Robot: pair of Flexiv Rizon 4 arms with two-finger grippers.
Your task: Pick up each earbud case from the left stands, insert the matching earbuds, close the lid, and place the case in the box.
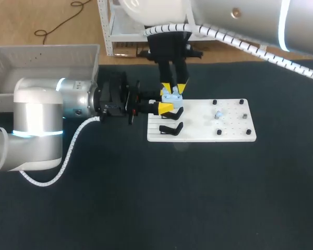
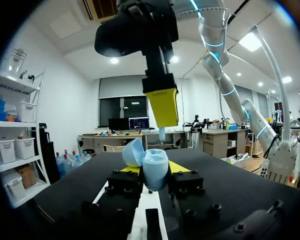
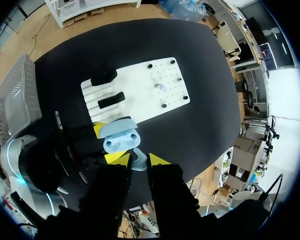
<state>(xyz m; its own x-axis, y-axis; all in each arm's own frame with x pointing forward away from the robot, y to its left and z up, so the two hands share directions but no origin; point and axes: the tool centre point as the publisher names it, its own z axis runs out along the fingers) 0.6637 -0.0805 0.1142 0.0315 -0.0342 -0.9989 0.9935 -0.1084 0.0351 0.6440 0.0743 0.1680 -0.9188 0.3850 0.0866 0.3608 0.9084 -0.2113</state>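
A light-blue earbud case stands with its lid tipped back, and my left gripper is shut on its body from both sides. In the head view the case hangs over the left end of the white board. My right gripper comes straight down over the case, shut on a small light-blue earbud just above the two wells. Its yellow finger hangs above the case, with the earbud's stem showing below it. Another earbud lies among the board's pegs.
Two black stands sit at the board's left end, close under both grippers. A grey box stands at the table's far left, behind my left arm. Small black pegs dot the board's right half.
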